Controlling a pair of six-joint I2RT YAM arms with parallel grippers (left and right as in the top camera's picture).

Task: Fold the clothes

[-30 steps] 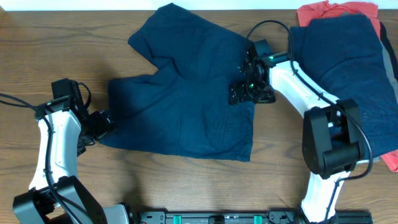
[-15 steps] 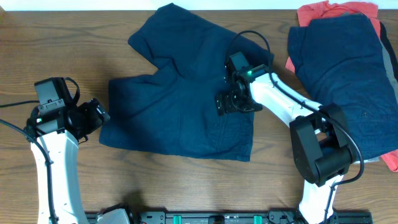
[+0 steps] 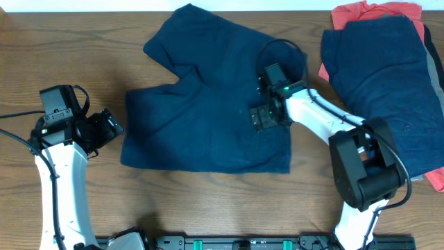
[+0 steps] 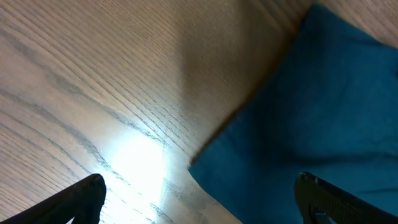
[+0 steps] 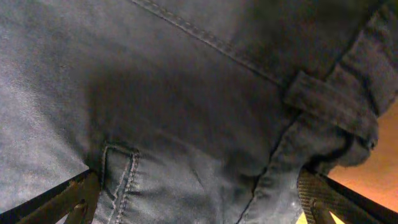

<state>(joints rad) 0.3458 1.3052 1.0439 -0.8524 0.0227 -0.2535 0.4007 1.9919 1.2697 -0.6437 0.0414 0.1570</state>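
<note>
Dark blue shorts lie spread flat on the wooden table. My right gripper rests on top of the shorts near their right edge. In the right wrist view the jaws stand wide open, with the cloth, a belt loop and a pocket seam filling the space between them. My left gripper is open and empty just left of the shorts' lower left corner. In the left wrist view its jaws are wide apart over bare wood, with the corner of the shorts at right.
A pile of clothes sits at the far right: a dark blue garment on top of a red one, with a grey edge at the table's right side. The arm bases stand at the front edge.
My right gripper slid left over the shorts, then back right and slightly down; the shorts' lower right corner shifted right. My left arm swung up and away from the shorts' left edge.
</note>
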